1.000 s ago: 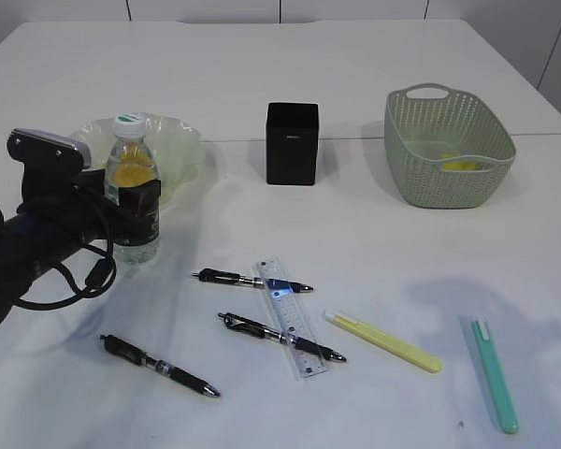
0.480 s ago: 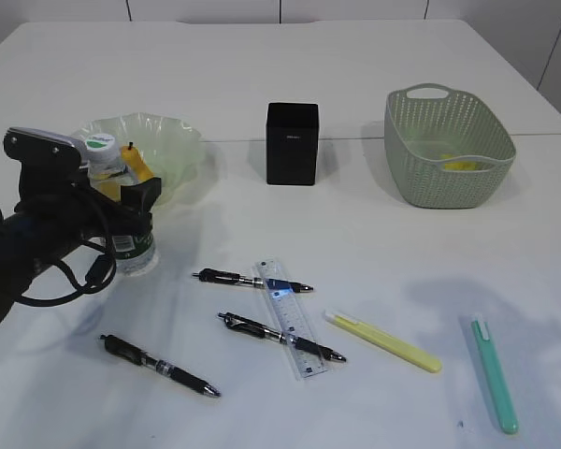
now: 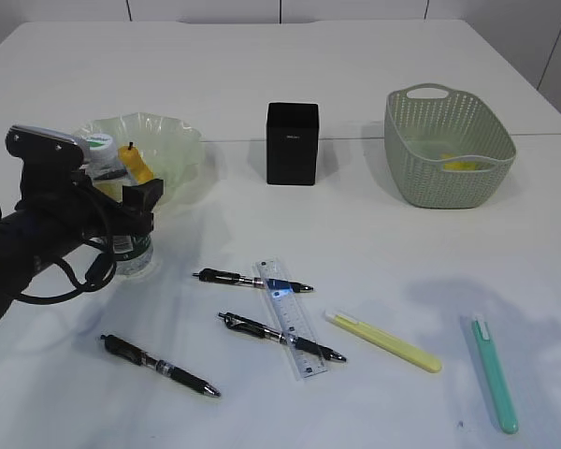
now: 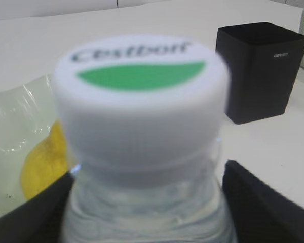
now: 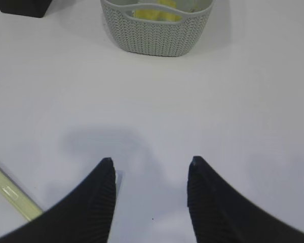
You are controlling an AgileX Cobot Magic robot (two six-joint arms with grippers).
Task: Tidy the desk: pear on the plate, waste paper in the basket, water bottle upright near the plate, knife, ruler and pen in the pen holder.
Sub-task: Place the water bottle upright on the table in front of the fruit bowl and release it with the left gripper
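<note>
My left gripper (image 3: pixel 136 213) is open around the clear water bottle (image 3: pixel 131 245), which stands just in front of the pale green plate (image 3: pixel 182 150), leaning a little to the left. In the left wrist view the bottle's white and green cap (image 4: pixel 139 96) fills the frame between my black fingers (image 4: pixel 266 205). The yellow pear (image 3: pixel 136 168) lies on the plate and also shows in the left wrist view (image 4: pixel 40 162). The black pen holder (image 3: pixel 292 143) stands mid-table. Three black pens (image 3: pixel 252 280), a clear ruler (image 3: pixel 290 318), a yellow knife (image 3: pixel 383 341) and a teal one (image 3: pixel 496 374) lie in front. My right gripper (image 5: pixel 150 161) is open above bare table.
The grey-green basket (image 3: pixel 449 145) at the right rear holds yellow paper (image 3: pixel 463 165); it also shows in the right wrist view (image 5: pixel 157 30). The end of the yellow knife (image 5: pixel 10 197) lies left of my right gripper. A table seam runs behind the holder.
My left gripper has stayed in place and opened wider around the bottle. The pear now shows behind the bottle.
</note>
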